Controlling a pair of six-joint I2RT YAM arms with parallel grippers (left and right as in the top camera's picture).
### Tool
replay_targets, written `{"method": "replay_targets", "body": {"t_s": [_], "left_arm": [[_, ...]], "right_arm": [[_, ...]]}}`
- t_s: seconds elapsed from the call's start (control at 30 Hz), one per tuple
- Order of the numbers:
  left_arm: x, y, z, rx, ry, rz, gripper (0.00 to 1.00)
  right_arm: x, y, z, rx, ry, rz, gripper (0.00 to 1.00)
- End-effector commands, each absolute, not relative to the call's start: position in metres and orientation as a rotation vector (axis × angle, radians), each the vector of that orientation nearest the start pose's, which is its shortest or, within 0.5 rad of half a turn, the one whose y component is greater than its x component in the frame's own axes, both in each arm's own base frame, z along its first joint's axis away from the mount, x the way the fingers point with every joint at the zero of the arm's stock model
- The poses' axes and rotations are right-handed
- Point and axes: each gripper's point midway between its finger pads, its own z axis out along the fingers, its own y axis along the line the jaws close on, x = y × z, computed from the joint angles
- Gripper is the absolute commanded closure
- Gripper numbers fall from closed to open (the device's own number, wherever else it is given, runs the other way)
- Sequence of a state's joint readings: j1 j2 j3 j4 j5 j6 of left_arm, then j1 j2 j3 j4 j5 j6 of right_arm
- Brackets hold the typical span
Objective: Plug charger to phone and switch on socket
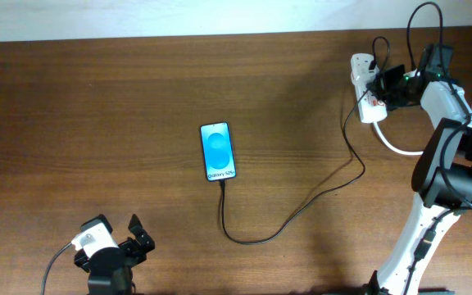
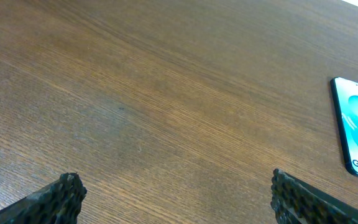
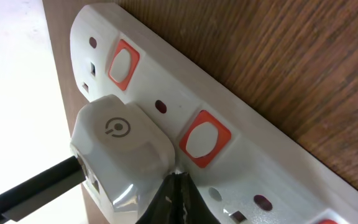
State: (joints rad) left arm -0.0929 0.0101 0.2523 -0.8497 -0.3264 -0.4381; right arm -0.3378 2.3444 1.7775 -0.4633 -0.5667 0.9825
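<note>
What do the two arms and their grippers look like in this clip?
Both arms pair white shells with black joints. The right arm carries looping black cables; the left arm trails a grey one. The left gripper has black, textured fingers; the right gripper is black too.

A brown wood-grain desk (image 1: 97, 123) is shown. A phone (image 1: 218, 152) is laid flat ahead-right of the left end effector (image 2: 176, 180). A black charger (image 1: 301, 209) is trailed from it to the white socket (image 1: 359, 67) under the right end effector (image 3: 178, 183).
</note>
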Motion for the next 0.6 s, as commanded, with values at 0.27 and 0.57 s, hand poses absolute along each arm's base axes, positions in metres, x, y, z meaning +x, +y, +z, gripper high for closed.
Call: {"method": "replay_targets", "body": {"t_s": [0.27,0.57], "left_arm": [[0.178,0.041,0.098,-0.557,2.066,0.058,0.01],[0.178,0.041,0.098,-0.557,2.066,0.058,0.01]], "right_arm": [[0.558,-0.112,0.055,1.574,2.081,1.239,0.96],[0.556,-0.12,0.046,1.641,2.07,1.153,0.96]]}}
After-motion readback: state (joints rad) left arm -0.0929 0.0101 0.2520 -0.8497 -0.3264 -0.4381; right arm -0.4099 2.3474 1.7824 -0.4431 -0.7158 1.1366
